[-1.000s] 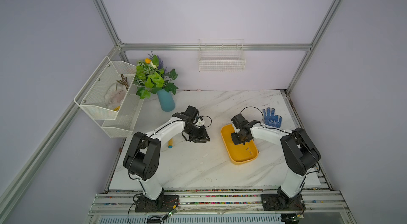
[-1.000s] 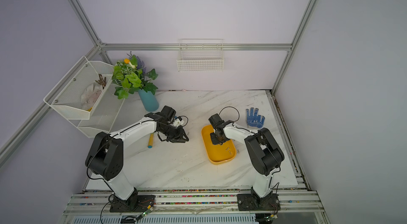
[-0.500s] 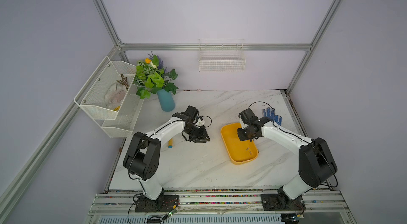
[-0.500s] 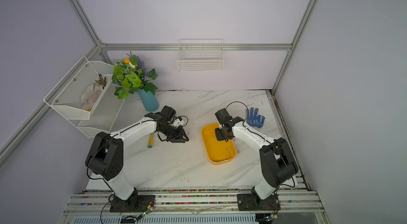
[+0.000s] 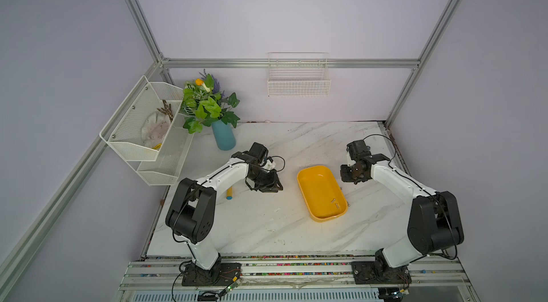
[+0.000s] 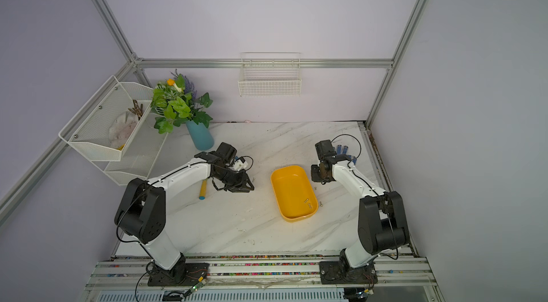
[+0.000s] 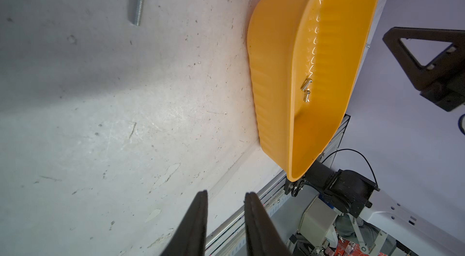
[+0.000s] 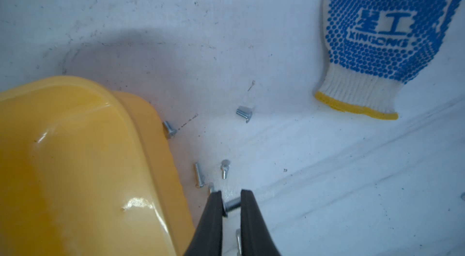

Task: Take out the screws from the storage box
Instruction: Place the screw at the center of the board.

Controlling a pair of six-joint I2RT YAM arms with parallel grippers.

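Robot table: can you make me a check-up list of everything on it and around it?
Surface: white marbled table, scuffed and speckled.
Job's things: yellow storage box holding two screws; loose screws lie on the table beside it, and a lone screw lies near the left gripper.
Clutter: blue-dotted glove, yellow stick with a blue end, vase of plants.
Grippers: left gripper open, empty; right gripper shut on one screw, just outside the box.
Cables: black loops at both wrists.
Surroundings: wire basket on the back wall, mesh shelves on a side wall, metal frame.
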